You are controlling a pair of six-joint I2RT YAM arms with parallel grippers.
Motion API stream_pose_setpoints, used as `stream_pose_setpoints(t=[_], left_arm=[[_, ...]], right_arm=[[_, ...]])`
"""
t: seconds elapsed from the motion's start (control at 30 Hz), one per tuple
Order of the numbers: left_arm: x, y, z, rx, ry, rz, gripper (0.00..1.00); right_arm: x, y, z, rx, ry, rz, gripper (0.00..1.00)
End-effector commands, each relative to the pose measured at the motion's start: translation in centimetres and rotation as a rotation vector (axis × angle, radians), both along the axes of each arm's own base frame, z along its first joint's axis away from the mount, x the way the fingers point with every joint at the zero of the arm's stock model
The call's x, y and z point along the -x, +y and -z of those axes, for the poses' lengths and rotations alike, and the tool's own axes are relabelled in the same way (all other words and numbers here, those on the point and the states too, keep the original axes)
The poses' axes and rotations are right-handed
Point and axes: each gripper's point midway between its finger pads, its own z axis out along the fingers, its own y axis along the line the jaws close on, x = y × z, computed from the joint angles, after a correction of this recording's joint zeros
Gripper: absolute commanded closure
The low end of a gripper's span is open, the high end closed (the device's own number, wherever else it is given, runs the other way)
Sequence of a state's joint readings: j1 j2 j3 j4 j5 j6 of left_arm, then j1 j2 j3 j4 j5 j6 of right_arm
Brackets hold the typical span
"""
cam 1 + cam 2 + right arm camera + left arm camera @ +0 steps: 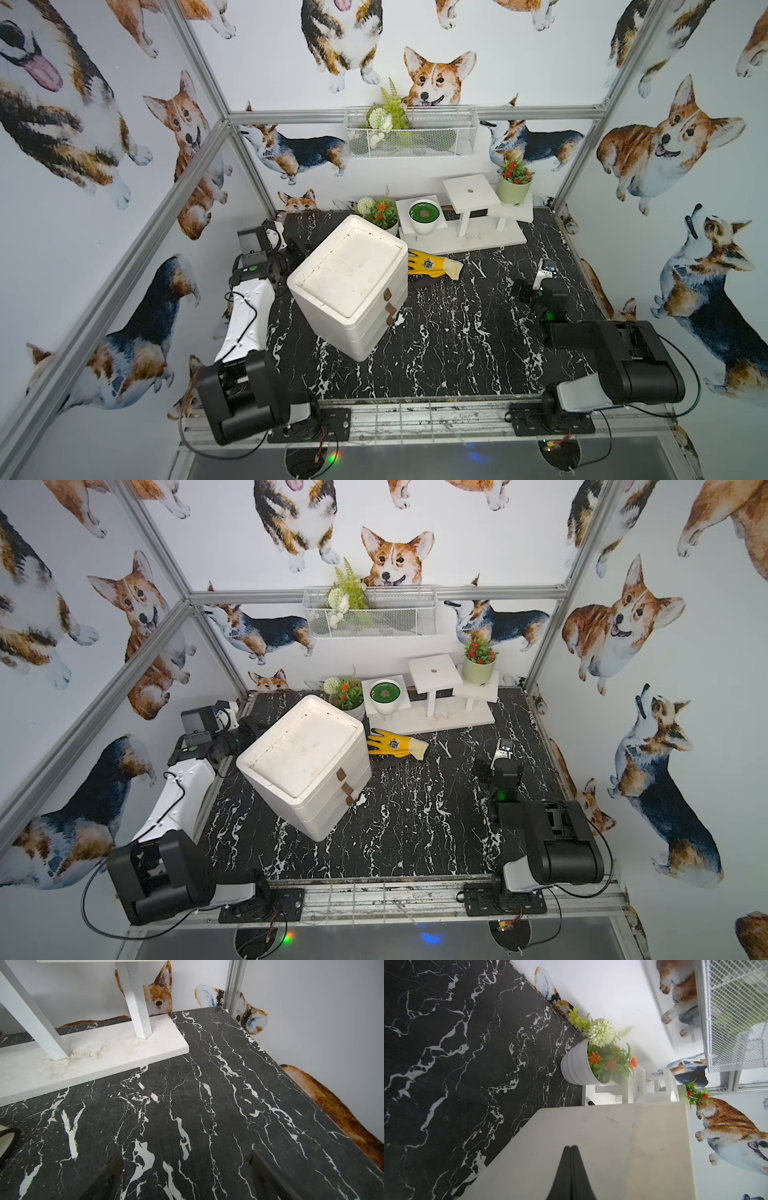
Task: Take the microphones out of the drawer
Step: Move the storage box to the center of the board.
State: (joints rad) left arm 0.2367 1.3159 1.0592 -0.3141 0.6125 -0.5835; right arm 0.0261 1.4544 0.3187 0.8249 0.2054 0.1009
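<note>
Evidently pre-opening: drawer chest [349, 286] centre frame, all shut. Left gripper [572, 1148] pinched closed, empty; right gripper [185, 1154] wide, empty. Next: pull a leather tab [387, 295].

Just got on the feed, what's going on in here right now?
Nothing is held yet. The drawer unit stands on the table with all three drawers shut, so the microphone is out of sight. The left pincer is shut, close to the unit's rear side; contact is unclear. The right pincer is open and empty above bare table. A yellow glove lies beside the unit.
</note>
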Motion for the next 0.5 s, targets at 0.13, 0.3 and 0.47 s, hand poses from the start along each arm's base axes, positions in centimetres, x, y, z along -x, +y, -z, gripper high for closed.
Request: stream_pose_setpoints(t=[0.13,0.3,0.47], left_arm=[[2.8,-1.8,-0.7,-0.029,0.008,-0.018,1.0],[3.6,-0.4,-3.3,-0.218,0.015,-0.005,0.62],[3.9,0.1,-7.0,-0.334,-0.031,0.002,0.32]], right_arm=[[-0.2,0.2,-0.6,0.0,-0.025,-0.007,0.0],[-0.2,0.2,-0.6,0.001,-0.024,-0.01,0.0],[-0.2,0.2,-0.5,0.002,-0.023,-0.009,0.0]])
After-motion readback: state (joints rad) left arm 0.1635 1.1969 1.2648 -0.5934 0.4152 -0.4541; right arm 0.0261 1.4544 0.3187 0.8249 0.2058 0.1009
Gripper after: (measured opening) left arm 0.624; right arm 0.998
